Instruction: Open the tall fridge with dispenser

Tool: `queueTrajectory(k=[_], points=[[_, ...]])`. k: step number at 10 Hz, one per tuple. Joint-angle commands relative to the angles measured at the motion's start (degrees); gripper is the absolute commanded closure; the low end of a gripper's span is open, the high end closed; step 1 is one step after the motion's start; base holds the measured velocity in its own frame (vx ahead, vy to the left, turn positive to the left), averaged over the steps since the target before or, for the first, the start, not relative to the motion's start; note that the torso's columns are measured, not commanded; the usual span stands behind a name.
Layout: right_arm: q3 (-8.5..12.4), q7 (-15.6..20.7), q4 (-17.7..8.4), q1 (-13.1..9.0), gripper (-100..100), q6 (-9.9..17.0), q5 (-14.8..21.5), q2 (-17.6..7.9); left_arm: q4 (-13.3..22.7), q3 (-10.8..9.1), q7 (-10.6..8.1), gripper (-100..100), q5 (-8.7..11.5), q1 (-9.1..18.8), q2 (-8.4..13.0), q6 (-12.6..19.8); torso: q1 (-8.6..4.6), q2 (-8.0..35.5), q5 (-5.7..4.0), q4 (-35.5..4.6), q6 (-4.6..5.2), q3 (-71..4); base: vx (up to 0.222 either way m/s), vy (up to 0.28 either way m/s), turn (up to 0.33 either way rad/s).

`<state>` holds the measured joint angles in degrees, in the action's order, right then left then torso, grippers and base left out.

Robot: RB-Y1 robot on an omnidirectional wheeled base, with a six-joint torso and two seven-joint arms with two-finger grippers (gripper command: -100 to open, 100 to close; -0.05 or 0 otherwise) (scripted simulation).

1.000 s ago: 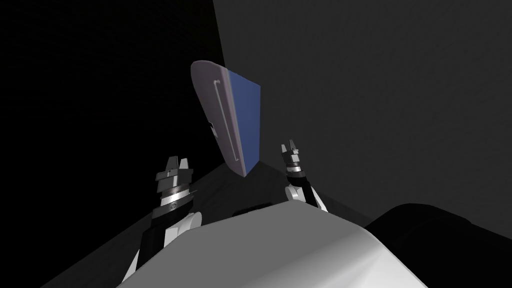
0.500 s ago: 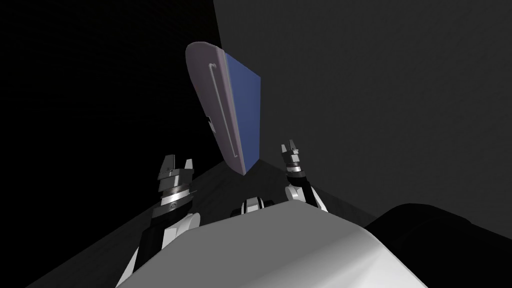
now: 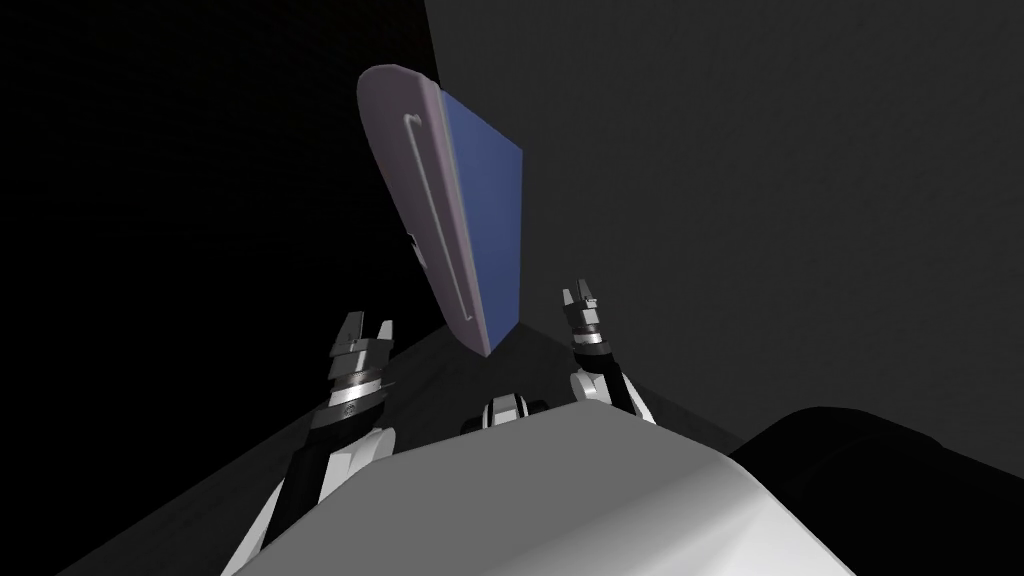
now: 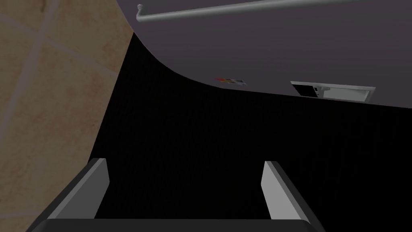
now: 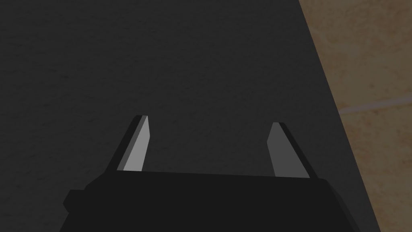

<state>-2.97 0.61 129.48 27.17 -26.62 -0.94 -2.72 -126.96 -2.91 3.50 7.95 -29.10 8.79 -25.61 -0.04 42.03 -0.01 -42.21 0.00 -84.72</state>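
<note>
Below the fridge door [image 3: 395, 150], left jaws and right jaws are gaping empty; left's likely aiming for the handle [image 3: 437, 215].

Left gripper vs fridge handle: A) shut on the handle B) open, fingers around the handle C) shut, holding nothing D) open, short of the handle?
D: the left gripper stands open with nothing between its fingers, and the fridge handle lies beyond their tips.
</note>
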Motion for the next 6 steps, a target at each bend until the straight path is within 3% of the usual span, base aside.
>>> queueTrajectory(k=[1, 6], points=[[0.0, 0.0, 0.0, 0.0, 0, 0.0, 0.0, 0.0, 2.5, -0.30, -1.16, -100, 1.3, 0.9, 0.9, -0.1, -0.03, 0.1, -0.01, 0.0, 0.00, 0.1, 0.172, -0.057, 0.017], [0.0, 0.0, 0.0, 0.0, 0, 0.0, 0.0, 0.0, 8.2, -1.01, -3.85, -100, 4.6, 2.9, -0.9, -0.4, 0.00, 0.2, 0.00, -0.1, 0.00, 0.1, 0.215, -0.087, 0.029]])
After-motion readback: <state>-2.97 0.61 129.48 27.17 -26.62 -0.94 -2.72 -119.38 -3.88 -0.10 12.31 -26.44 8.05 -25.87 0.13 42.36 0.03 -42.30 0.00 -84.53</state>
